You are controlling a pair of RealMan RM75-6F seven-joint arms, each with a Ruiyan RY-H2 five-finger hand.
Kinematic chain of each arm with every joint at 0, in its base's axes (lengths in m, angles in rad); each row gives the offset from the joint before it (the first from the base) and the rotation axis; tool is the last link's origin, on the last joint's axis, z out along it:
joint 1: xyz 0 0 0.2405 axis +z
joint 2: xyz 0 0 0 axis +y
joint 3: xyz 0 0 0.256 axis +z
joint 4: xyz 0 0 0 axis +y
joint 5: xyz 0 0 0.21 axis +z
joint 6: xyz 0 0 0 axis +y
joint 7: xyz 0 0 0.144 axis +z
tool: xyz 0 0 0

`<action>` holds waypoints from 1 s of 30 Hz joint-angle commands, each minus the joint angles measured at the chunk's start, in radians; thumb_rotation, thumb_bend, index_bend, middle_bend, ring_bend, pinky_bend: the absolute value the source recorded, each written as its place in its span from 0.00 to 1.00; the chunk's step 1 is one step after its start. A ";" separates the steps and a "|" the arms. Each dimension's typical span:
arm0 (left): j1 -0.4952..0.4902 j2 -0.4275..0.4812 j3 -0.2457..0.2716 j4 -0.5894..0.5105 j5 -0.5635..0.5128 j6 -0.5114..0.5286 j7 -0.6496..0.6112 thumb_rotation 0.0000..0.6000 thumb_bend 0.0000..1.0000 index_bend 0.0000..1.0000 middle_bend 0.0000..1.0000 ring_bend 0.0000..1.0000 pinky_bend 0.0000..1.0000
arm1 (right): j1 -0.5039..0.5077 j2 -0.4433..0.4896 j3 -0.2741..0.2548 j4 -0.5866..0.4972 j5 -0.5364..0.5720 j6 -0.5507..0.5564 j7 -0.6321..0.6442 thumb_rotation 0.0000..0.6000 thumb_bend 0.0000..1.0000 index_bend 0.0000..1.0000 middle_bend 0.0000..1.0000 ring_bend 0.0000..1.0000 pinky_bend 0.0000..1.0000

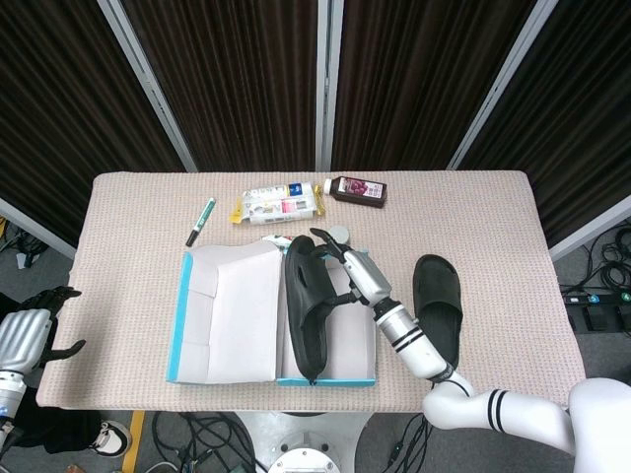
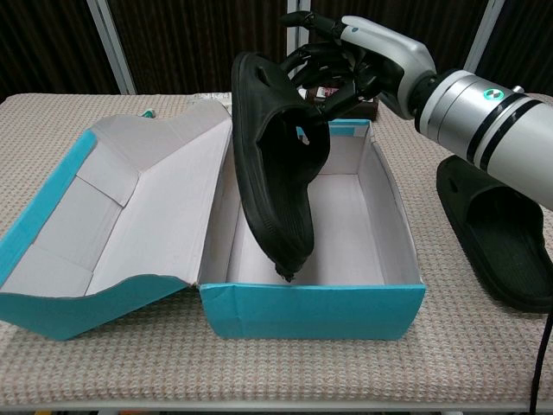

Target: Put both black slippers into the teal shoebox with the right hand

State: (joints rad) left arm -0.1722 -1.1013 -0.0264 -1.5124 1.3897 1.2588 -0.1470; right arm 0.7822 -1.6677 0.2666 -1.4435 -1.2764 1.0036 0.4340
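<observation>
Table (image 1: 493,212) w/ beige cloth — teal shoebox (image 1: 187,325), slipper (image 1: 437,301), marker (image 1: 200,221), bottle (image 1: 357,189), snack pack (image 1: 279,204).

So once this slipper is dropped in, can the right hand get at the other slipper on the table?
Probably yes: the second slipper lies in the open, right of the shoebox, with nothing on it. The right hand must release its slipper first.

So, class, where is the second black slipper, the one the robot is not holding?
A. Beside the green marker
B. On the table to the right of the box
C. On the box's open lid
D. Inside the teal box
B: the loose slipper lies on the table right of the box, while the right hand holds the other slipper over it.
</observation>
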 commanded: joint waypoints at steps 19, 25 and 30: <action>0.003 0.003 -0.003 0.009 -0.006 -0.005 -0.026 1.00 0.18 0.21 0.17 0.14 0.21 | 0.002 -0.117 -0.005 0.171 -0.065 -0.013 0.131 1.00 0.10 0.00 0.42 0.27 0.20; 0.006 0.017 -0.003 -0.001 -0.006 -0.001 -0.022 1.00 0.18 0.21 0.17 0.14 0.21 | 0.017 -0.157 0.010 0.224 -0.062 -0.034 0.201 1.00 0.07 0.00 0.42 0.27 0.20; 0.004 0.019 -0.003 -0.003 -0.009 -0.006 -0.022 1.00 0.18 0.21 0.17 0.14 0.21 | 0.023 -0.186 0.007 0.267 -0.073 -0.041 0.237 1.00 0.06 0.00 0.42 0.27 0.20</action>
State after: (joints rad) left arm -0.1675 -1.0817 -0.0298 -1.5155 1.3811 1.2537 -0.1692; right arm 0.8026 -1.8463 0.2750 -1.1847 -1.3449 0.9657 0.6652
